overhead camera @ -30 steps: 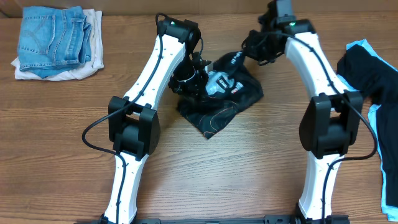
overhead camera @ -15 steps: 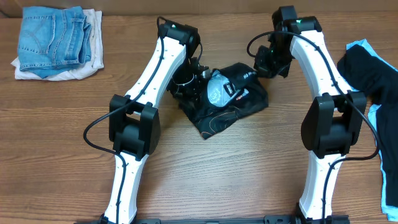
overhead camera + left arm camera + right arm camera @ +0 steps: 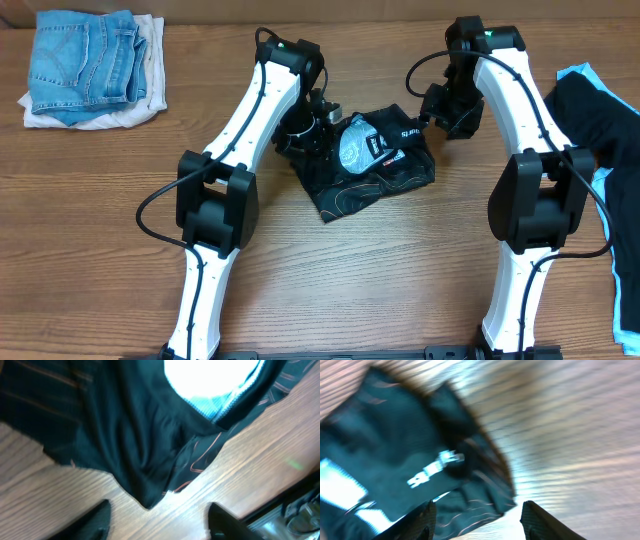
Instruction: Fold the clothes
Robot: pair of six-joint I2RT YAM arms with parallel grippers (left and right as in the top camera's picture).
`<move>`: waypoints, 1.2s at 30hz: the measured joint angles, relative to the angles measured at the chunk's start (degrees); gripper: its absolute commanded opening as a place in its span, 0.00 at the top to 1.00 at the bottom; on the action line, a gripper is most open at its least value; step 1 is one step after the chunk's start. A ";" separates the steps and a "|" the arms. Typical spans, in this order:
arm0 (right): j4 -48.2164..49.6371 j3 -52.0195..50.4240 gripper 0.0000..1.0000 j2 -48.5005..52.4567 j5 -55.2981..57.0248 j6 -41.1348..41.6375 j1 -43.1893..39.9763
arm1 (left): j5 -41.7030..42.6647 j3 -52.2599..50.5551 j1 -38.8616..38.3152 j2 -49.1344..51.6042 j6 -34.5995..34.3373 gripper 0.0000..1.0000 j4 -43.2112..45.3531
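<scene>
The counter [image 3: 380,270] fills the whole overhead view. Its surface is brown wood with dark grain lines running left to right. Lighting is even, and shadows on the wood are soft-edged. In the right wrist view the wood shows a pale sheen.

You have a wooden surface [image 3: 400,270], brown, with its grain running left to right. At its far left corner you will find folded blue jeans [image 3: 85,55] lying on a folded white cloth [image 3: 95,117], whose edges show below and to the right.
</scene>
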 measured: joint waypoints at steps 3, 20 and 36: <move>0.81 0.00 0.31 0.00 -4.42 -3.78 0.17 | 0.50 -0.04 -1.09 0.00 0.00 0.23 1.97; 8.55 -2.54 0.42 0.00 -9.05 -7.23 4.17 | -4.74 -6.80 -3.91 0.00 -9.29 0.35 12.68; 9.92 -5.77 0.54 0.00 -9.05 -6.08 5.92 | -10.16 -10.71 -3.91 0.00 -14.05 0.48 16.76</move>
